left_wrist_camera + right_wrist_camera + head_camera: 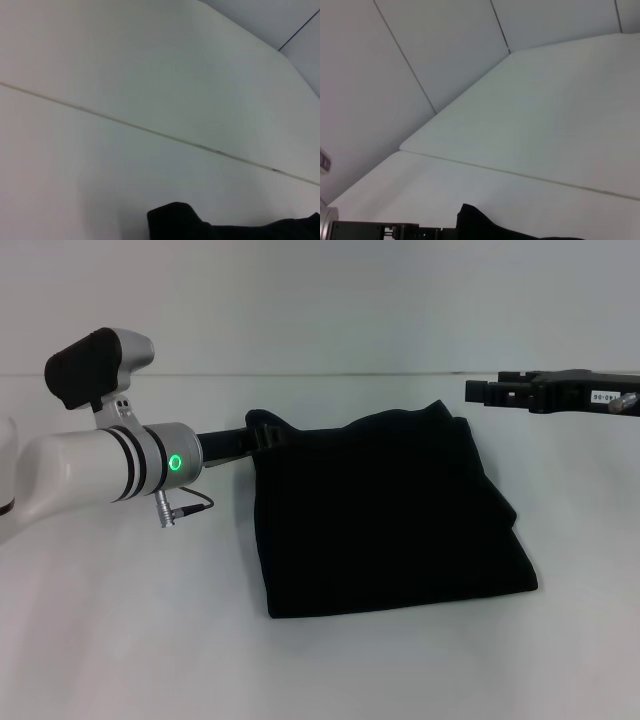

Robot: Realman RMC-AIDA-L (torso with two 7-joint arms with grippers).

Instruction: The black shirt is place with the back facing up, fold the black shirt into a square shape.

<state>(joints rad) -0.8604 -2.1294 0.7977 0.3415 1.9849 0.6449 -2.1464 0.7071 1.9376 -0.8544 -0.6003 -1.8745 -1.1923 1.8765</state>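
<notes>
Reaching left gripper (pixel 262 432) at black shirt (pixel 385 520)

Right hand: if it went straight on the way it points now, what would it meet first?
The right hand points toward the robot's left, above the far edge of the black shirt. Its way looks free in the head view, though depth is unclear; the left hand sits lower, at the shirt's far left corner.

A big white bench (pixel 120 640) holds one thing: the black shirt (pixel 385 515), folded and lying flat on it.
</notes>
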